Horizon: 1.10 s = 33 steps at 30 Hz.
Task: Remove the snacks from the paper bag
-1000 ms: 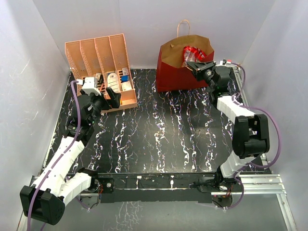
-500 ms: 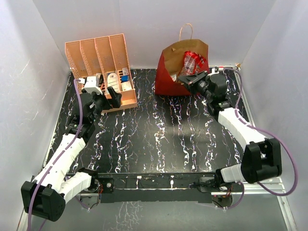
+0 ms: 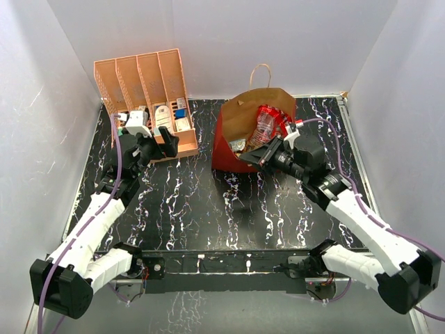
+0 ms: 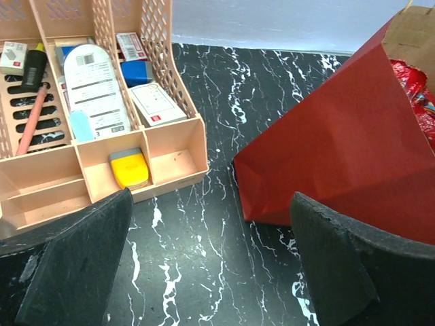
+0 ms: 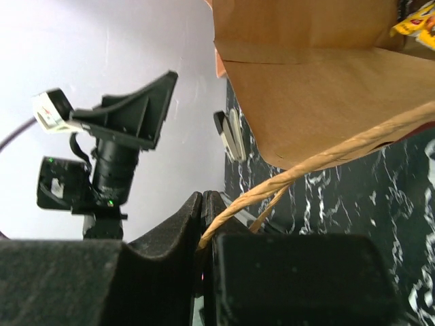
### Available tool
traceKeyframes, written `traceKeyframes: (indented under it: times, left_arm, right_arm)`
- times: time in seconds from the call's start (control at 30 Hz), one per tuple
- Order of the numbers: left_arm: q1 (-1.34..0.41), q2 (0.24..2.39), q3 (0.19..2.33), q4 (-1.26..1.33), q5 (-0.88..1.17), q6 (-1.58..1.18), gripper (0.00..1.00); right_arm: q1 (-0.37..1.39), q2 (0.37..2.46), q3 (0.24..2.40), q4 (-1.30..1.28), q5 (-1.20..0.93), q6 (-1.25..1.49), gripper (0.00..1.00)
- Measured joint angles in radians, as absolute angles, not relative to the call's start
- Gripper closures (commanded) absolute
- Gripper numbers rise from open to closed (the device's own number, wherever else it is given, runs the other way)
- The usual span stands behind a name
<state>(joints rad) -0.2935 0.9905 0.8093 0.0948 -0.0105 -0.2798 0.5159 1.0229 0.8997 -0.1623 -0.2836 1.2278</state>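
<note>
The right gripper (image 5: 204,204) pinches the tan handle (image 5: 326,158) of the paper bag (image 5: 312,95) just ahead, while the left gripper (image 4: 211,227) hangs spread.

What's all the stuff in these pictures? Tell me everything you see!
paper bag: one, dark red outside, brown inside, back middle of the table.
near handle: one, tan, pinched by the right fingers.
far handle: one, tan, sticking up behind the bag.
sweets bag: one, red and clear, poking out of the paper bag.
yellow packet: one showing inside the bag; any others are too hidden to count.
rack: one, peach, back left.
small boxes: several, white and blue, in the rack.
table: one, black with white veins.
arms: two, white and black, near edge.
left fingers: two, black, open.
right fingers: two, black, shut.
</note>
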Motion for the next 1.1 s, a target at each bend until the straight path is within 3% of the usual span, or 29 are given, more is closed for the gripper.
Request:
traceKeyframes:
  times: [0.2,0.47,0.67,0.8,1.0,1.1]
  left_arm:
    - [-0.337,0.991,0.832,0.065,0.008,-0.29,0.02]
    - [-0.343,0.99,0.909,0.009,0.213,-0.432,0.02]
    - [-0.404,1.026,0.94,0.064,0.343,-0.601,0.02]
    - [-0.505,1.137,1.05,0.059,0.345,-0.65,0.02]
    - [-0.596,1.324,1.258,0.007,0.321,-0.632,0.02]
    - [-0.613,1.411,1.349,-0.023,0.301,-0.606,0.02]
  right_arm:
    - [0.537,0.83,0.889,-0.402,-0.206,1.182,0.92]
    - [0.538,0.527,0.881,-0.664,0.134,1.089,0.92]
    - [0.538,0.485,0.922,-0.718,0.35,0.972,0.9]
    - [0.538,0.494,0.941,-0.721,0.41,0.88,0.77]
    - [0.542,0.508,0.969,-0.702,0.421,0.757,0.4]
    - [0.542,0.486,0.964,-0.68,0.412,0.712,0.3]
